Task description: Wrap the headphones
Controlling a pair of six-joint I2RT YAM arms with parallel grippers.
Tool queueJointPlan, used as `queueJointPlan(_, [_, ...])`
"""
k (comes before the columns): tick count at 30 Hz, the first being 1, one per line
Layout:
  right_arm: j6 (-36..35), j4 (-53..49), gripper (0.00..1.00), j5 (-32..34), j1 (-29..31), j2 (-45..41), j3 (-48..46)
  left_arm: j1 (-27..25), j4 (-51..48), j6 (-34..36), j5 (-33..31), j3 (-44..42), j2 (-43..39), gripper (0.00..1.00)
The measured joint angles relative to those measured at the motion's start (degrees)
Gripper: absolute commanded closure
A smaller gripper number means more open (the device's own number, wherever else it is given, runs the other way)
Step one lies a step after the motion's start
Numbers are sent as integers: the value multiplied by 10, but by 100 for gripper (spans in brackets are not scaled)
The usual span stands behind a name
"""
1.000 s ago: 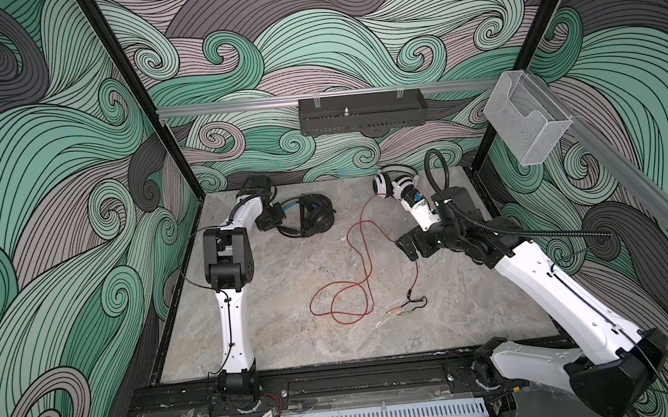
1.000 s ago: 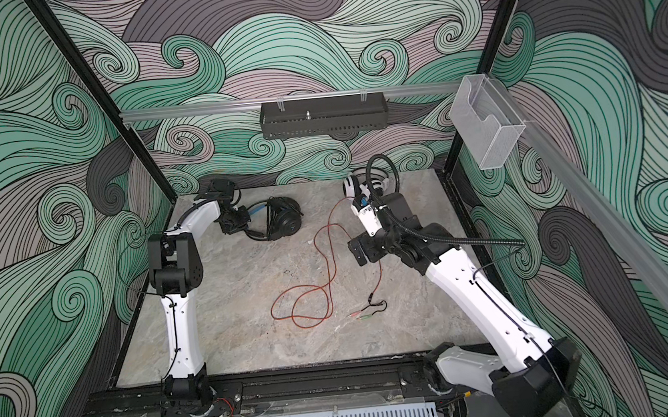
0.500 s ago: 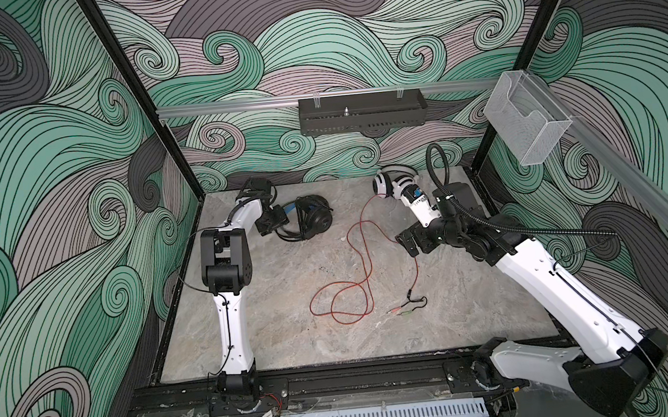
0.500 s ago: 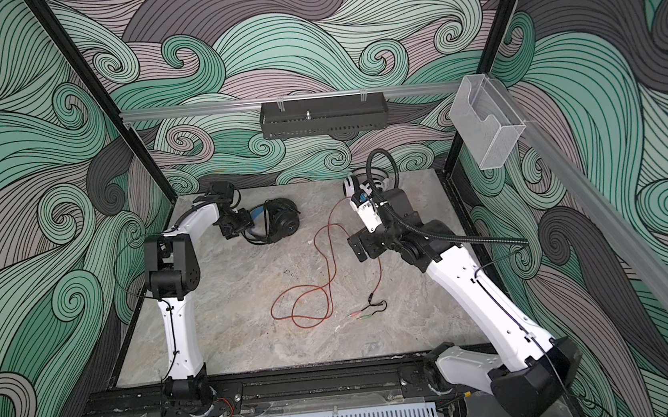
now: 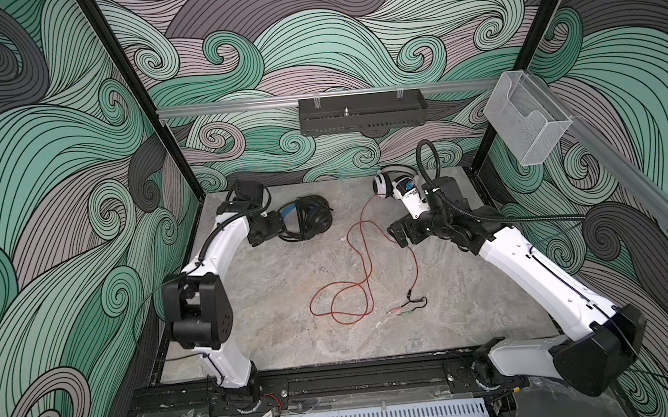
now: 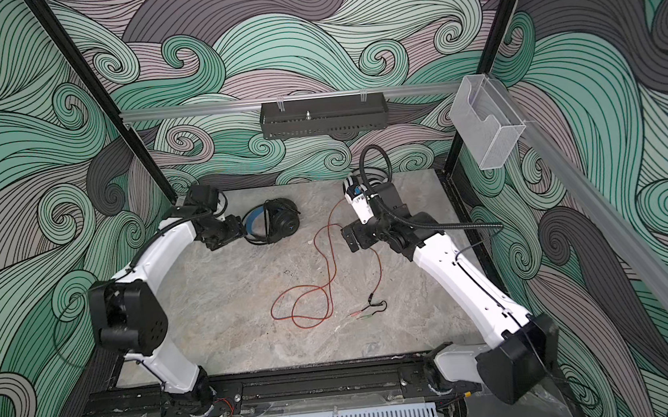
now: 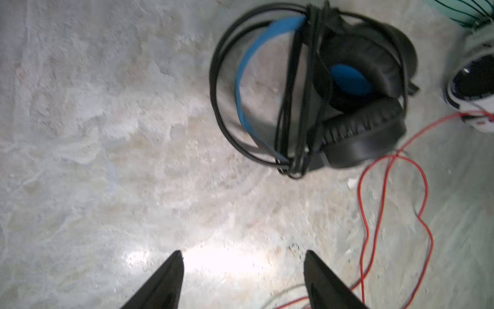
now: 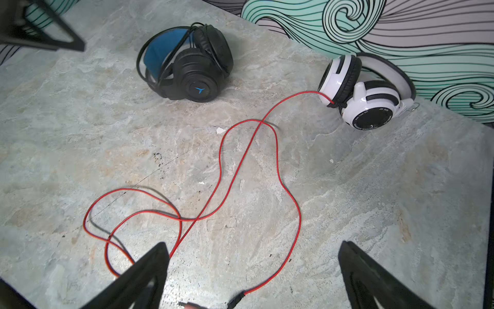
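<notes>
1. The marble table [image 5: 281, 289] carries both headsets near its far edge, with loose cord spread over its middle.
2. The left gripper [image 7: 242, 252] has its fingers spread and nothing between them. In both top views it sits just beside the black headset's band, and whether it touches cannot be told.
3. The right gripper [image 8: 254, 244] has its fingers spread wide above the table and grips nothing. The red cord lies on the table under it.
4. The black headset [image 5: 310, 222] lies at far left. The left wrist view shows the blue lining inside its ear pad and the black cord strands crossing the blue inner band.
5. The white-and-black headset [image 8: 361, 93] lies against the far wall. The right arm partly hides it in both top views, and the right wrist view shows it whole. Its cup carries a ring of small writing, too small to read.
6. The red cord [image 8: 260, 122] runs from the white cup in loose, crossing loops.
7. The plugs [image 5: 400, 311], one pink and one green, end a short black split, clear only in the top views.
8. A blue three-pointed emblem [image 8: 199, 89] on the black cup appears in the right wrist view alone.
</notes>
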Motion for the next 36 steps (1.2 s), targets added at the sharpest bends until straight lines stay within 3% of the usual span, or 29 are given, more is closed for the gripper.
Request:
queueJointPlan(5, [35, 38, 0, -12, -43, 86, 3, -87, 5, -12, 13, -72, -104, 27])
queueJointPlan(11, [78, 66, 0, -19, -67, 185, 12, -169, 33, -40, 25, -80, -129, 27])
queueJointPlan(25, [151, 103, 2, -39, -80, 303, 49, -176, 52, -52, 26, -80, -134, 27])
queueJointPlan(36, [202, 103, 3, -40, -80, 423, 221, -176, 57, -58, 35, -80, -110, 28])
